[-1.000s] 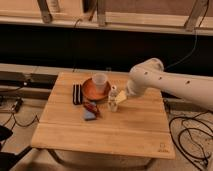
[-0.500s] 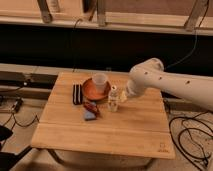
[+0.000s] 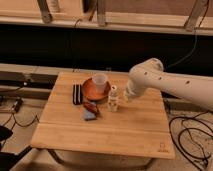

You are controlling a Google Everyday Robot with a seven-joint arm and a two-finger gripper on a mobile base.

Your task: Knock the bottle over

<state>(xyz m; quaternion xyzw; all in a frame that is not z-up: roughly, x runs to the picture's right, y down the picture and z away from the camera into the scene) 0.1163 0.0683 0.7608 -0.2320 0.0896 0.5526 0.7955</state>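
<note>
A small clear bottle (image 3: 114, 98) with a white cap and a pale label stands upright on a wooden table (image 3: 115, 137), a little behind the middle of the tabletop. Just beside the bottle, on the side toward the right edge of the view, is the gripper (image 3: 125, 95) at the end of a thick white arm (image 3: 170, 85). The arm reaches in from the right, bends at a rounded joint above and right of the bottle, and slopes down toward it. The gripper sits at about the height of the bottle's upper half and very near it. Whether the two touch cannot be told, but the gripper is closed. Behind the bottle and to its left lies a round orange-brown plate (image 3: 87, 91), and a pale translucent cup (image 3: 100, 81), wider than the bottle, stands upright on it. The plate's near rim comes close to the bottle. Farther left of the bottle, past the plate, a narrow black object (image 3: 77, 93) lies flat on the wood with its long side running front to back. In front of the bottle and to its left are two small things lying close together: a reddish-brown item (image 3: 91, 106), and a blue item (image 3: 90, 115) just in front of it, nearer the camera. Well to the right of the bottle, beyond the table's edge, dark cables (image 3: 192, 137) loop on the floor. Behind the bottle, past the far edge of the table, a dark wall rises to a pale shelf (image 3: 125, 22).
</note>
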